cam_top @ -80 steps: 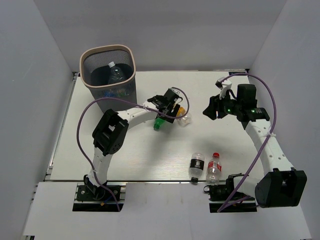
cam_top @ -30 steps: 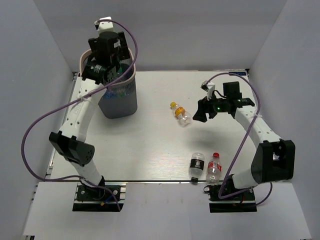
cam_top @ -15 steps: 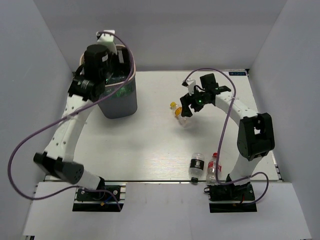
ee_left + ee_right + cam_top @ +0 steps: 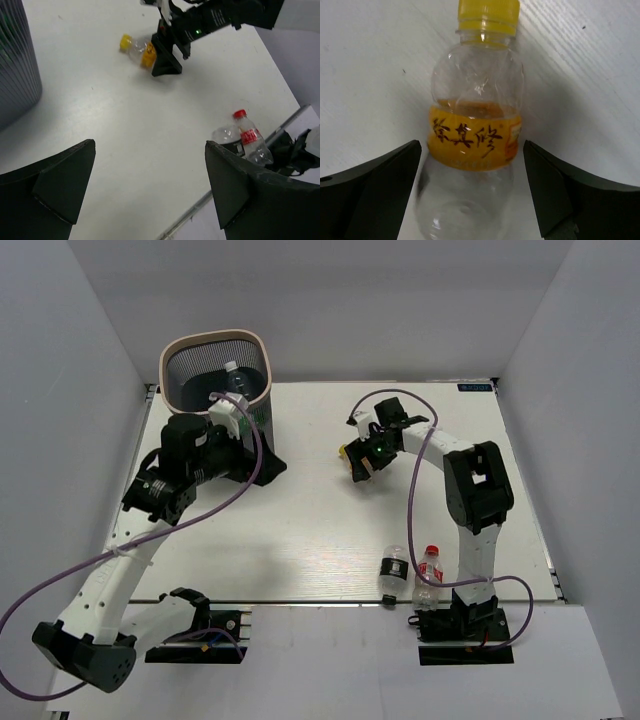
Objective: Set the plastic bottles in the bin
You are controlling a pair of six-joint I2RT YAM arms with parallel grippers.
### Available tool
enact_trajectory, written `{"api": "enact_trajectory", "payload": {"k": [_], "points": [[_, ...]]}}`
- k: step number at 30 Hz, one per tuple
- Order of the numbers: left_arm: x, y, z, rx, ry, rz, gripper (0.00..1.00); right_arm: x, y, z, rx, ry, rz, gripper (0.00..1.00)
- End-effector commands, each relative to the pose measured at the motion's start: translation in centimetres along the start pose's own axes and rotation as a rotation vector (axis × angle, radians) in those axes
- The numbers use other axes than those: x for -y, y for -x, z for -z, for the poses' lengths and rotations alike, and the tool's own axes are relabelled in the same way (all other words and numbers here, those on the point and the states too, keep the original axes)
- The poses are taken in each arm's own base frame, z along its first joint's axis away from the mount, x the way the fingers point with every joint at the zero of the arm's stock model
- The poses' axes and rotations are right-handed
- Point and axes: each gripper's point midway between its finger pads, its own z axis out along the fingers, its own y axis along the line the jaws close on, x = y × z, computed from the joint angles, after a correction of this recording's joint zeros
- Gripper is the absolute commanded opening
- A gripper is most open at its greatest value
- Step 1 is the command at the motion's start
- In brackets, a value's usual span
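A clear plastic bottle point(image 4: 475, 135) with a yellow cap and an orange-yellow label lies on the white table. My right gripper point(image 4: 472, 190) is open and straddles its lower body, one finger on each side, not touching. From above, that bottle point(image 4: 345, 451) shows at the table's middle back under the right gripper point(image 4: 357, 465). Two more bottles lie near the front edge: a black-labelled one point(image 4: 394, 569) and a red-labelled one point(image 4: 428, 576). The bin point(image 4: 258, 342) stands at the back left with a clear bottle point(image 4: 232, 378) inside. My left gripper point(image 4: 270, 466) hangs open and empty beside the bin's right.
In the left wrist view the bin's wall point(image 4: 15, 65) fills the left edge. The right gripper point(image 4: 167, 56) sits on the yellow-capped bottle point(image 4: 134, 46), and the two front bottles point(image 4: 245, 142) lie by the table's metal edge. Grey walls enclose the table.
My left gripper has opened and drawn back from above the bin, down to its right side. The right gripper opened, swung left and came down around the yellow-capped bottle.
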Motion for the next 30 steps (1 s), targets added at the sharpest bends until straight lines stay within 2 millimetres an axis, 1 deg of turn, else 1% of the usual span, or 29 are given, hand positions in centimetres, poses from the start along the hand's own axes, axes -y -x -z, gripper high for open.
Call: {"api": "enact_trajectory", "payload": {"k": [1, 2, 3, 4, 5, 6, 7, 8, 9, 10, 11, 12, 13, 14, 15, 16, 17, 18, 19, 20, 21, 22, 23, 24, 25, 27, 28, 29, 30], "points": [[1.5, -1.4, 0.9, -0.012, -0.061, 0.041, 1.0, 0.5, 0.9, -0.7, 0.006, -0.03, 0.015, 0.88], [1.3, -1.9, 0.7, -0.024, -0.058, 0.055, 1.0, 0.5, 0.6, -0.8, 0.0, -0.029, 0.014, 0.86], [1.2, -2.5, 0.8, -0.036, -0.054, 0.06, 1.0, 0.4, 0.5, -0.7, -0.007, -0.025, 0.016, 0.79], [1.0, -3.8, 0.4, -0.07, -0.057, 0.084, 1.0, 0.3, 0.3, -0.6, -0.014, -0.019, 0.014, 0.74], [1.1, -4.5, 0.4, -0.082, -0.062, 0.084, 1.0, 0.3, 0.3, -0.4, -0.013, -0.011, 0.012, 0.69], [1.1, -5.1, 0.2, -0.095, -0.073, 0.088, 1.0, 0.0, 0.5, -0.1, -0.009, 0.005, 0.024, 0.54], [0.8, -6.7, -0.2, -0.135, -0.07, 0.114, 1.0, -0.4, 0.5, 0.8, -0.015, 0.015, 0.028, 0.46], [0.8, -7.7, -0.4, -0.158, -0.072, 0.119, 1.0, -0.7, 1.4, 1.5, 0.008, 0.029, 0.041, 0.38], [0.7, -8.4, -0.3, -0.171, -0.078, 0.124, 1.0, -1.1, 2.2, 2.6, 0.031, 0.037, 0.084, 0.23], [0.8, -9.8, -0.7, -0.202, -0.09, 0.129, 1.0, -1.4, 3.0, 3.8, 0.045, 0.05, 0.099, 0.16], [0.9, -10.3, -0.9, -0.21, -0.102, 0.142, 1.0, -2.4, 4.5, 5.2, 0.094, 0.085, 0.145, 0.12], [1.0, -11.0, -0.9, -0.229, -0.108, 0.142, 1.0, -3.0, 5.8, 6.7, 0.132, 0.086, 0.17, 0.1], [1.0, -11.7, -1.2, -0.237, -0.117, 0.154, 1.0, -3.5, 8.6, 9.0, 0.194, 0.078, 0.207, 0.08], [1.2, -12.2, -1.3, -0.249, -0.132, 0.153, 1.0, -4.9, 10.4, 11.0, 0.257, 0.106, 0.246, 0.08], [1.1, -13.4, -1.4, -0.276, -0.131, 0.158, 1.0, -5.7, 11.7, 12.0, 0.294, 0.116, 0.269, 0.08], [1.1, -13.7, -1.6, -0.275, -0.131, 0.167, 1.0, -6.7, 15.8, 15.5, 0.413, 0.114, 0.333, 0.07], [1.0, -14.6, -2.0, -0.294, -0.134, 0.168, 1.0, -8.3, 18.9, 17.9, 0.516, 0.127, 0.379, 0.05], [1.1, -15.0, -2.1, -0.301, -0.14, 0.164, 1.0, -8.9, 19.5, 18.0, 0.538, 0.142, 0.385, 0.05], [1.0, -15.3, -2.2, -0.303, -0.139, 0.174, 1.0, -10.3, 22.3, 21.2, 0.64, 0.142, 0.44, 0.05], [1.3, -15.4, -2.4, -0.298, -0.15, 0.165, 1.0, -11.7, 23.4, 22.1, 0.681, 0.169, 0.42, 0.04], [1.4, -16.1, -2.5, -0.312, -0.152, 0.176, 1.0, -13.3, 26.3, 24.5, 0.818, 0.172, 0.508, 0.04], [1.4, -16.1, -2.5, -0.313, -0.152, 0.177, 1.0, -14.2, 27.2, 25.5, 0.87, 0.172, 0.535, 0.02], [1.5, -16.6, -2.6, -0.317, -0.16, 0.172, 1.0, -15.9, 29.8, 27.9, 1.015, 0.168, 0.593, 0.02], [1.7, -17.0, -2.6, -0.331, -0.162, 0.182, 1.0, -17.0, 30.1, 27.5, 1.039, 0.194, 0.606, 0.02], [1.6, -16.8, -2.7, -0.32, -0.156, 0.178, 1.0, -18.3, 31.0, 28.2, 1.088, 0.211, 0.616, 0.02], [1.9, -16.8, -2.6, -0.317, -0.167, 0.17, 1.0, -21.2, 33.5, 31.5, 1.246, 0.215, 0.672, 0.02], [1.7, -16.8, -2.6, -0.313, -0.156, 0.168, 1.0, -21.3, 34.2, 29.9, 1.248, 0.239, 0.645, 0.06], [1.9, -16.9, -2.5, -0.315, -0.155, 0.162, 1.0, -22.2, 35.3, 31.6, 1.339, 0.236, 0.665, 0.06], [1.9, -16.9, -2.5, -0.315, -0.155, 0.162, 1.0, -22.4, 35.9, 31.4, 1.37, 0.237, 0.662, 0.06]]}}
